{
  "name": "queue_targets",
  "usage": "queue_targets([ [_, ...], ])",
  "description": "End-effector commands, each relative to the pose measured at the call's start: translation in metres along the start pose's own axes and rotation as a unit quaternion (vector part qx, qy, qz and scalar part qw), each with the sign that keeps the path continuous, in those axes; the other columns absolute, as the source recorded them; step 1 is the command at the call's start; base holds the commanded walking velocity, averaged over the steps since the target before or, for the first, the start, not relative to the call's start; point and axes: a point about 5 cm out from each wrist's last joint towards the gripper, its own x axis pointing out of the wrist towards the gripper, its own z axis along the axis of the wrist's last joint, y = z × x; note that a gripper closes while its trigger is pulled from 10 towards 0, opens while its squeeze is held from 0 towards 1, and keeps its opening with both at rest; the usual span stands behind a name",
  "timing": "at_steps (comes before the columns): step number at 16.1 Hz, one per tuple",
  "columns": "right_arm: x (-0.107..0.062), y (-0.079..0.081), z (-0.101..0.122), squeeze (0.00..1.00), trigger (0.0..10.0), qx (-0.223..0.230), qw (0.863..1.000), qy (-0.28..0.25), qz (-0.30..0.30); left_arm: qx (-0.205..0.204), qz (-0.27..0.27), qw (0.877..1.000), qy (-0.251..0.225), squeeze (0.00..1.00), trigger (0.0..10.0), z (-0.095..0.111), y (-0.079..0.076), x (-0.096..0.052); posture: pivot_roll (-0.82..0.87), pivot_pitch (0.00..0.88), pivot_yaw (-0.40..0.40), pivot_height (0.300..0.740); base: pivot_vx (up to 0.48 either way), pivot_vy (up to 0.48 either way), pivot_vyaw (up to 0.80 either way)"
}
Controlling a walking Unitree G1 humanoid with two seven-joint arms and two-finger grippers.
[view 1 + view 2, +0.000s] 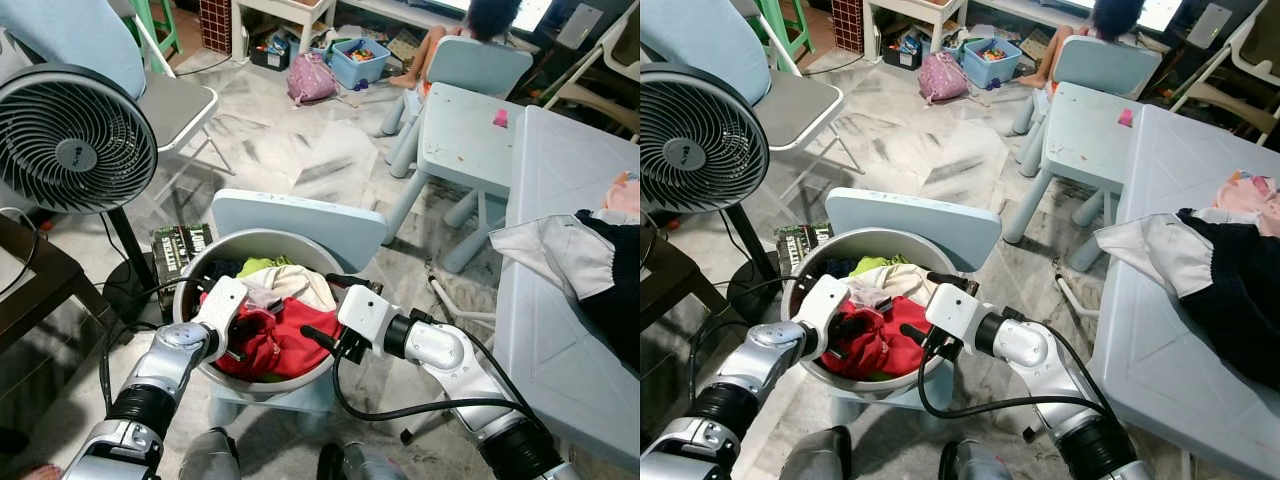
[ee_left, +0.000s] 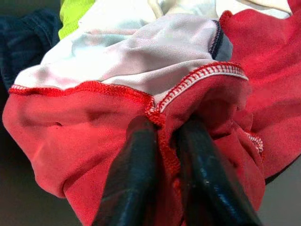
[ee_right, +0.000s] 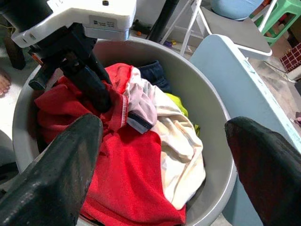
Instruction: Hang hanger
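The task has barely begun: the left gripper [image 2: 160, 155] pinches the red garment [image 1: 270, 340] in the basin [image 3: 214, 117], the right gripper [image 3: 160, 160] hovers spread above, and I see no hanger.

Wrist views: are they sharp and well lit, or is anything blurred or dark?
Left wrist view: bright; the red garment and its stitching are crisp, but the left gripper pinching it is soft-focused. Right wrist view: evenly lit, the basin sharp, the right gripper's fingers blurred dark shapes.

Fan [image 1: 70, 140], blue table [image 1: 570, 300], toy bin [image 1: 358, 62]
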Motion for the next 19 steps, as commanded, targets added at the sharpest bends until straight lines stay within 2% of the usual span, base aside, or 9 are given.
queue_targets([
  [1,0.0,-0.002,0.0,0.0,10.0,-0.005,1.0,0.001,0.001,0.006,0.006,1.0,-0.009,0.0,0.0,0.006,0.0,0.002,0.0,0.107,-0.146,0.74,0.0,0.0,0.0],
  [2,0.001,-0.004,0.0,0.0,10.0,-0.003,1.0,0.0,-0.004,0.011,0.03,0.999,-0.037,0.0,0.0,0.014,0.005,0.0,0.01,0.101,-0.145,0.74,0.0,0.0,0.0],
  [3,0.001,-0.006,0.0,0.0,10.0,-0.001,1.0,0.0,-0.013,0.024,0.087,0.991,-0.096,0.0,0.0,0.034,0.019,-0.006,0.01,0.098,-0.144,0.74,0.0,0.0,0.0],
  [4,0.003,-0.009,0.0,0.0,10.0,0.004,1.0,0.0,-0.027,0.045,0.155,0.972,-0.169,0.0,0.0,0.062,0.039,-0.018,0.03,0.094,-0.14,0.74,0.0,0.0,0.0],
  [5,0.005,-0.011,0.0,0.0,10.0,0.007,0.999,0.001,-0.034,0.051,0.175,0.962,-0.201,0.0,0.0,0.075,0.047,-0.024,0.03,0.091,-0.139,0.74,0.0,0.0,0.0],
  [6,0.006,-0.012,0.0,0.0,10.0,0.007,0.999,0.001,-0.035,0.055,0.182,0.958,-0.215,0.0,0.0,0.083,0.05,-0.028,0.03,0.089,-0.136,0.74,0.0,0.0,0.0],
  [8,0.014,-0.014,0.004,0.0,10.0,0.007,0.999,-0.007,-0.046,0.105,0.209,0.924,-0.302,0.0,0.0,0.128,0.062,-0.049,0.05,0.078,-0.12,0.74,0.0,0.0,0.0],
  [9,0.016,-0.015,0.004,0.0,10.0,0.008,0.999,-0.008,-0.051,0.116,0.216,0.915,-0.32,0.0,0.0,0.137,0.063,-0.052,0.06,0.076,-0.117,0.74,0.0,0.0,0.0],
  [19,0.016,-0.015,0.004,0.0,10.0,0.008,0.999,-0.008,-0.051,0.116,0.216,0.915,-0.32,0.0,0.0,0.137,0.063,-0.052,0.06,0.076,-0.117,0.74,0.0,0.0,0.0],
])
